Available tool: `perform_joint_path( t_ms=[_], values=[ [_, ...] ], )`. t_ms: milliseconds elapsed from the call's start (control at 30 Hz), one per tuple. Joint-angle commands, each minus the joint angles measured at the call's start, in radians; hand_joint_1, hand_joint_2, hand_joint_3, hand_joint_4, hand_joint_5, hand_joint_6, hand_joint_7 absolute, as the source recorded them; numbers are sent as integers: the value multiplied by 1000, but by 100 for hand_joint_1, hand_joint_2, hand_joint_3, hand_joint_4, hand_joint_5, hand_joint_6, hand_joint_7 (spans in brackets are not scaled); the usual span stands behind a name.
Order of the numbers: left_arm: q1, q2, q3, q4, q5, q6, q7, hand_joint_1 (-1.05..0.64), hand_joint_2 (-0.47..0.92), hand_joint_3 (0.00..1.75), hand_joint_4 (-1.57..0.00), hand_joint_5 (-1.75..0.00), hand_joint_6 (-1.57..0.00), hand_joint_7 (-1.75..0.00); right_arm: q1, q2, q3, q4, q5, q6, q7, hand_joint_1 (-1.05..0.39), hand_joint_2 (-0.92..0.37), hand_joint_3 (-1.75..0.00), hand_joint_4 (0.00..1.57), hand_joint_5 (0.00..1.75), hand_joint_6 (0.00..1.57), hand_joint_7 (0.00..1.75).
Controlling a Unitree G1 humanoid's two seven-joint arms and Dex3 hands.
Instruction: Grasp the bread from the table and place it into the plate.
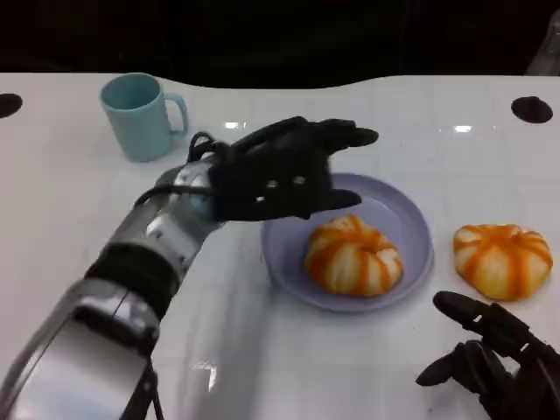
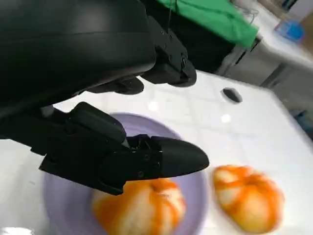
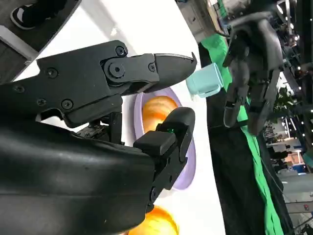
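Orange-striped round bread [image 1: 353,255] in plate [image 1: 411,219]

A light blue mug [image 1: 138,115] stands upright at the white table's [image 1: 70,201] far left.

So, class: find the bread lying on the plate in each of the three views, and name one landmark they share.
Head view: the bread on the plate sits centre-right, below the left hand.
Left wrist view: bottom centre, under the fingers.
Right wrist view: centre, between black fingers.
Shared landmark: the purple plate.
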Motion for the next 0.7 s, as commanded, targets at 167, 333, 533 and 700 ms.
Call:
perform_joint_path(
  t_ms=[167, 333, 533, 700],
  values=[
    [254, -29, 213, -295, -341, 52, -90, -58, 92, 44, -65, -26, -60, -11, 0, -10, -7, 6, 1, -20, 1, -73, -92, -30, 65, 129, 90, 43],
    [313, -35, 235, -407, -401, 134, -114, -56, 92, 47, -69, -31, -63, -12, 0, -9, -8, 6, 7, -15, 2, -74, -92, -29, 64, 129, 90, 42],
    [536, -96, 368, -703, -725, 355, -156, -56, 92, 52, -49, -157, -45, -123, 8, -9, -4, -8, 14, 4, 2, -74, -92, -28, 64, 128, 91, 42],
    [665, -120, 446, -932, -909, 564, -81, -54, 92, 57, -59, -174, -46, -157, 5, -9, -3, -2, 8, -8, 4, -74, -92, -28, 64, 128, 91, 42]
  ],
)
